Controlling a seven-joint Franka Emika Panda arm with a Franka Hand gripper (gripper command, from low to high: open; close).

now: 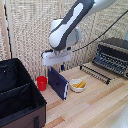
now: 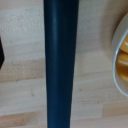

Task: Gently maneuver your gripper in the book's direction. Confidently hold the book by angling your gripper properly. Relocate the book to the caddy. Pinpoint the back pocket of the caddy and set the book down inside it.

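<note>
The dark navy book (image 1: 59,83) stands upright on the wooden table, between the red cup and the white bowl. In the wrist view its top edge (image 2: 60,65) runs as a dark band through the middle of the picture. My gripper (image 1: 60,68) hangs under the white wrist, right above the book's top edge. A dark finger (image 2: 1,52) shows at the frame's edge with bare wood between it and the book, so the jaws stand apart and hold nothing. The black caddy (image 1: 31,88) sits at the exterior view's left; its back pocket (image 1: 10,75) lies behind the inner divider.
A red cup (image 1: 42,83) stands close beside the book on the caddy's side. A white bowl (image 1: 77,85) with yellow pieces sits on the other side and also shows in the wrist view (image 2: 122,55). A dark toaster oven (image 1: 115,54) with a pulled-out rack (image 1: 95,73) stands at the back right.
</note>
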